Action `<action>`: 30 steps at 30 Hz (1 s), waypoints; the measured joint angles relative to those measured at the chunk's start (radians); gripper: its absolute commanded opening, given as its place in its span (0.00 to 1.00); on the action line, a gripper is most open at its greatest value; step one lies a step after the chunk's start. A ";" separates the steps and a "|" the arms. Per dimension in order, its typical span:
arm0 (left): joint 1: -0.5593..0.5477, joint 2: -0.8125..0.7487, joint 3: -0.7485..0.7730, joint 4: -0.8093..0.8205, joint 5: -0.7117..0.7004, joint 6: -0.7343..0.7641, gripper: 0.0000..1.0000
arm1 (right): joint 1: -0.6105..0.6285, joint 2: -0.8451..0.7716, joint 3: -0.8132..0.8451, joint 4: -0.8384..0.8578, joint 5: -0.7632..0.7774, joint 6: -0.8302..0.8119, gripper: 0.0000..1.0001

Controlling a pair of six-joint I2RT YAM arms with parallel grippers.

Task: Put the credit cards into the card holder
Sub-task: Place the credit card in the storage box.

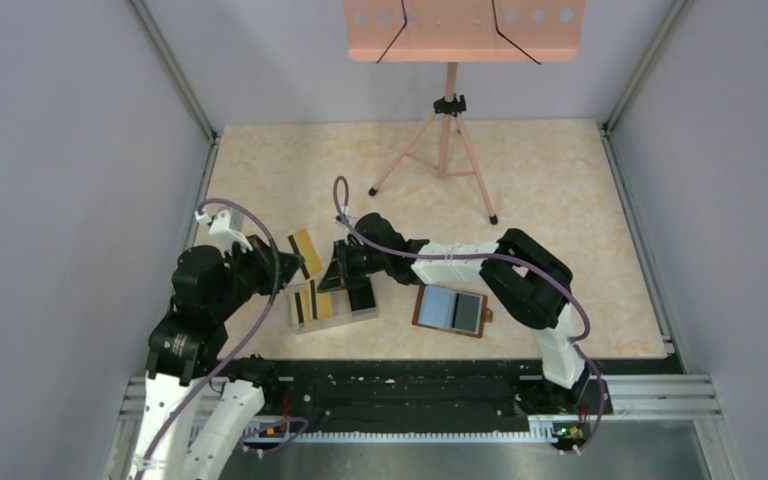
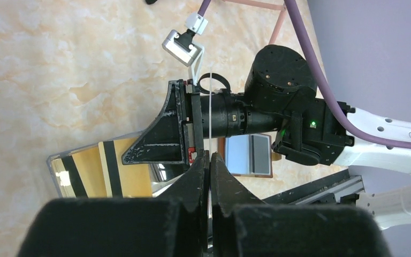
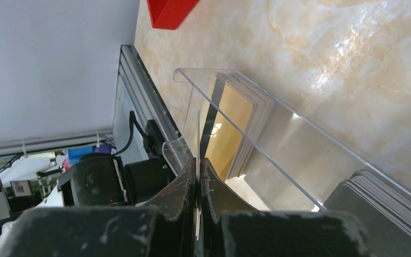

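The brown card holder (image 1: 452,310) lies open on the table, pale blue-grey inside up; it also shows in the left wrist view (image 2: 249,154). A clear tray (image 1: 358,316) holds yellow-gold cards (image 3: 230,128) and black cards (image 3: 385,198). My left gripper (image 1: 288,265) is shut on a yellow card with a black stripe (image 1: 305,252), held above the table just behind the left end of the tray and seen edge-on in the left wrist view (image 2: 210,107). My right gripper (image 1: 343,280) is over the tray, shut (image 3: 198,160) on a thin card seen edge-on (image 3: 198,128).
A pink tripod (image 1: 448,150) with an orange board (image 1: 465,28) stands at the back centre. Grey walls and metal rails close in the table on the left, right and near sides. A red object (image 3: 168,10) shows at the top of the right wrist view.
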 measured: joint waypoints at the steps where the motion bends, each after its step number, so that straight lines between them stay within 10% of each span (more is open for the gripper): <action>1: 0.000 0.000 0.000 -0.006 0.000 0.000 0.00 | 0.002 0.007 0.006 0.000 0.002 0.005 0.00; 15: 0.000 -0.009 -0.008 -0.012 0.002 0.000 0.00 | 0.035 0.103 0.085 0.038 0.001 0.052 0.03; 30: 0.000 -0.006 -0.014 -0.012 0.002 0.000 0.00 | 0.074 0.114 0.181 -0.192 0.029 -0.031 0.60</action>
